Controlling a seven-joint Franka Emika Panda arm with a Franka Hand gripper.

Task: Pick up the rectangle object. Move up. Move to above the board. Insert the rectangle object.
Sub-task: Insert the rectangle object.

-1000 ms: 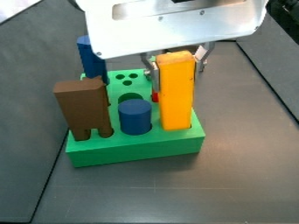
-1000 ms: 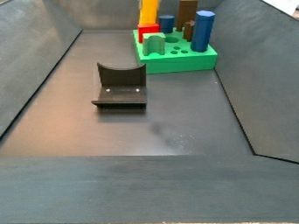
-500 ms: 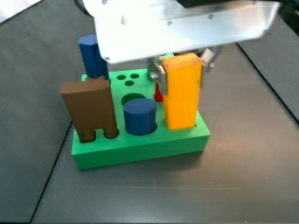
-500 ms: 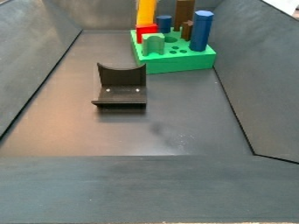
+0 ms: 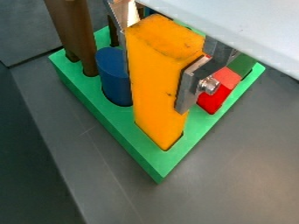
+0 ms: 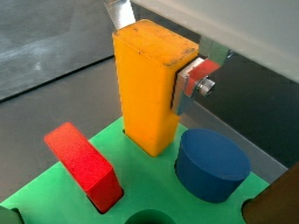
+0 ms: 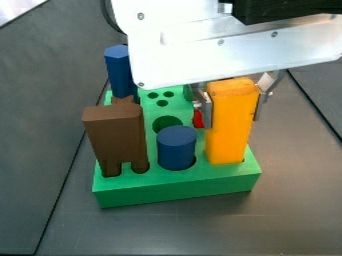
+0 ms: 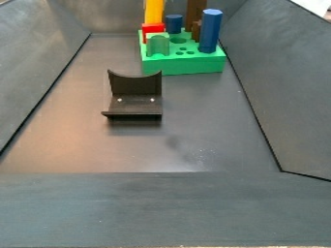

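Note:
The rectangle object [image 7: 230, 122], a tall yellow-orange block, stands upright with its foot in a hole at a corner of the green board [image 7: 181, 188]. It also shows in both wrist views [image 5: 158, 83] [image 6: 149, 92] and, cut off by the frame edge, in a side view [image 8: 154, 10]. My gripper [image 7: 234, 95] is over the board, its silver fingers [image 5: 193, 83] [image 6: 187, 87] pressed on opposite faces of the block's upper part. The far finger is mostly hidden behind the block.
On the board stand a brown two-legged block [image 7: 118, 140], two blue cylinders [image 7: 177, 148] [image 7: 118, 68] and a red oblong block [image 6: 84, 166]. Three small round holes [image 7: 163, 97] show near them. The dark fixture [image 8: 134, 94] stands on the grey floor between sloping walls.
The board, with all its pieces and the gripped block, has slid across the floor; the gripper moved along with it. The fixture has not moved.

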